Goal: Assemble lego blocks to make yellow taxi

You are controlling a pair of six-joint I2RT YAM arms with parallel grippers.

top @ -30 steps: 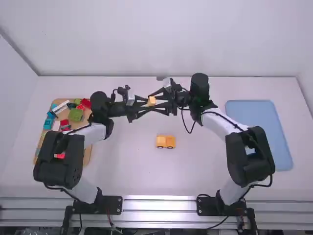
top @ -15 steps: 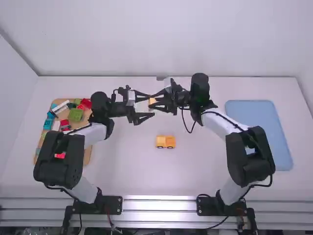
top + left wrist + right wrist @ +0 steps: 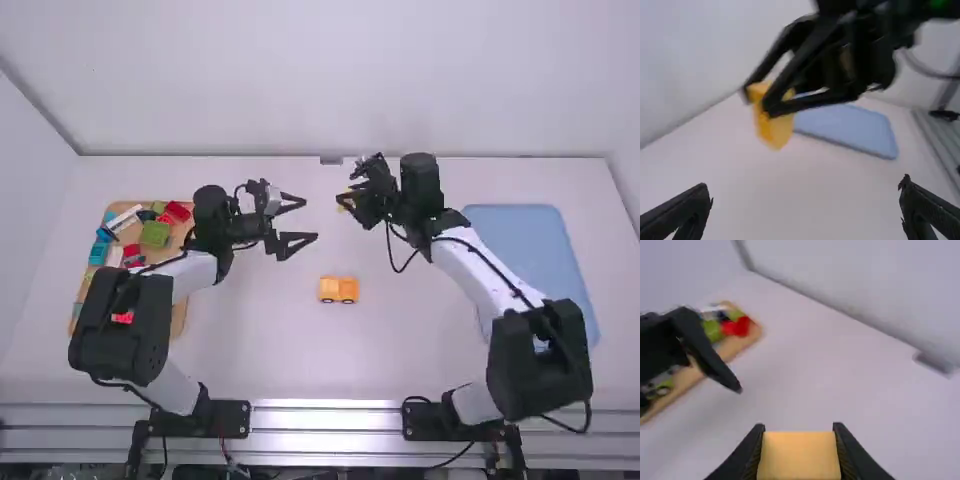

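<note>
Wide apart stand the fingers of my left gripper (image 3: 304,222), over the table left of the middle; in its wrist view the left gripper (image 3: 807,210) has nothing between its fingers. My right gripper (image 3: 345,202), farther right, is shut on a yellow block (image 3: 347,199). In the right wrist view the yellow block (image 3: 799,455) sits between the fingers of the right gripper (image 3: 799,440). The left wrist view also has this yellow block (image 3: 775,120) hanging above the table. A yellow-orange taxi part with dark wheels (image 3: 338,289) stands on the table nearer the arm bases.
A wooden tray (image 3: 180,310) of coloured blocks lies at the left, partly under the left arm. At the right lies a blue tray (image 3: 530,250), partly covered by the right arm. A wall rises behind the table.
My left gripper has opened and let go of the yellow block. The right gripper has drawn away to the right with the block, while the left arm has stayed nearly in place.
</note>
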